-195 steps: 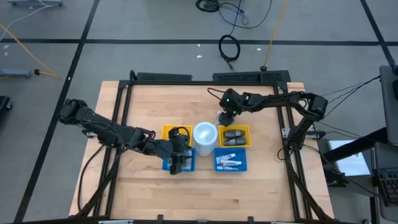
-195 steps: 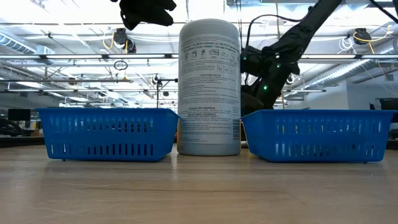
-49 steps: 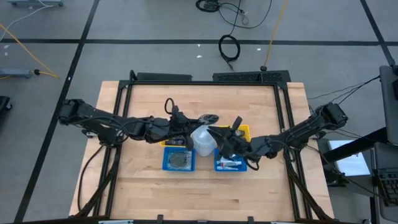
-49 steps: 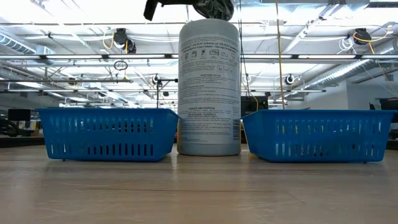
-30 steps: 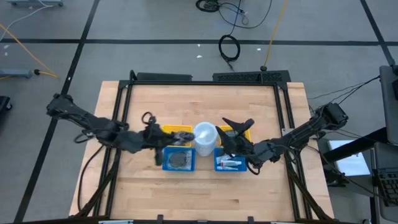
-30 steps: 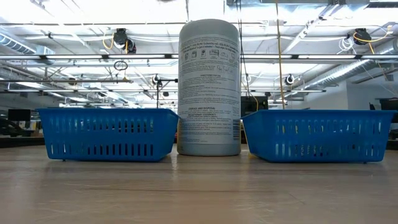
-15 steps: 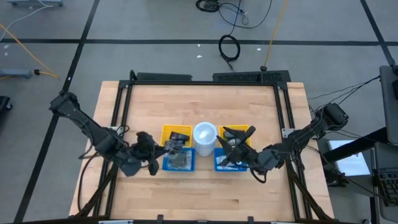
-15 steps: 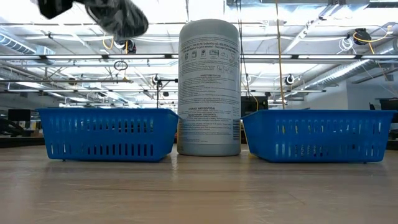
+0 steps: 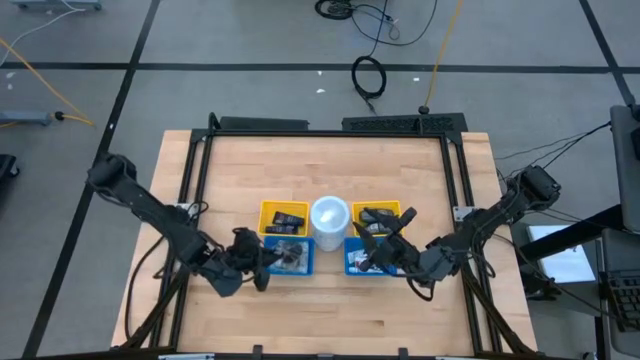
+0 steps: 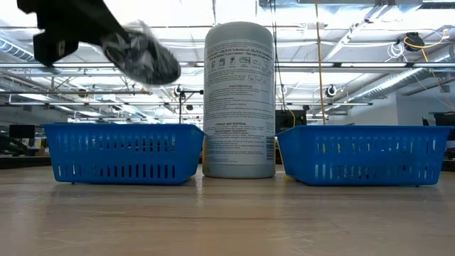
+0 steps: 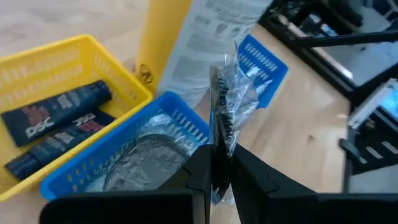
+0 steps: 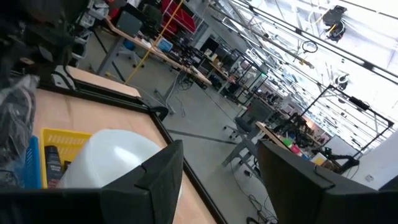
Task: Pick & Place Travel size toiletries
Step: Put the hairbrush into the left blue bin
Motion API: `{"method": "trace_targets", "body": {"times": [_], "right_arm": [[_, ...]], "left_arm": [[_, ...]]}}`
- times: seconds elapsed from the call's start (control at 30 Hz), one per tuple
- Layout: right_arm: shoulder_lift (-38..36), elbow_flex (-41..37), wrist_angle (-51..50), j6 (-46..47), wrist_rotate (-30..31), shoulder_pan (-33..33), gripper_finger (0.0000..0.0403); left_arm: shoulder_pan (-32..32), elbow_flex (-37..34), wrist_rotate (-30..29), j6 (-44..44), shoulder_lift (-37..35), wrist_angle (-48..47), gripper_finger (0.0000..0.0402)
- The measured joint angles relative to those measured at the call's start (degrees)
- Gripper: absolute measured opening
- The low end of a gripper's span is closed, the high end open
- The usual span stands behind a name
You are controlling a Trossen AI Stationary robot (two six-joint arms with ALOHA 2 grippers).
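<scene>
My left gripper [image 11: 216, 163] is shut on a clear bag of grey metal bits [image 11: 231, 102], which hangs in the air over the middle of the left blue basket [image 9: 288, 258]. In the low view the bag [image 10: 142, 53] shows above that basket [image 10: 121, 153]. My right gripper [image 12: 221, 180] stands open and empty, hovering over the right blue basket [image 9: 352, 262]. It covers most of the travel size toiletries in there. My left gripper pinches an edge of the clear bag [image 11: 219, 144] between its two fingers. The fingers slant downward from the table's near left side. The crumpled bag sticks out past the fingertips, lifted clear of the basket.
A white canister [image 9: 329, 216] stands between the baskets, tall in the low view [image 10: 239, 99]. Another bag of metal bits [image 11: 146, 163] lies in the left blue basket. Behind it, the yellow basket [image 11: 37, 81] holds dark tubes. A second yellow basket [image 9: 390, 210] sits at the right rear.
My left gripper has carried the bag from over the yellow basket toward the table's near edge and downward, rolling as it went. The bag has come into the low view from above. My right gripper has risen and moved well toward the near edge, still open.
</scene>
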Motion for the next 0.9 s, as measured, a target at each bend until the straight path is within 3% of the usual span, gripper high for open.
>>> {"method": "trace_targets", "body": {"times": [0.17, 0.33, 0.9], "right_arm": [[0.0, -0.02, -0.58, 1.3, 0.0, 0.36, 0.0195], [0.0, -0.02, -0.93, 2.36, 0.0, 0.32, 0.0196], [0.0, -0.04, -4.64, 5.98, -0.02, 0.29, 0.0188]], "left_arm": [[0.32, -0.5, -0.15, -1.99, 2.24, 0.26, 0.0039], [0.41, -0.5, 0.39, -3.78, 3.99, 0.38, 0.0061], [0.41, -0.5, 1.21, -1.41, 1.55, -0.07, 0.0223]]}}
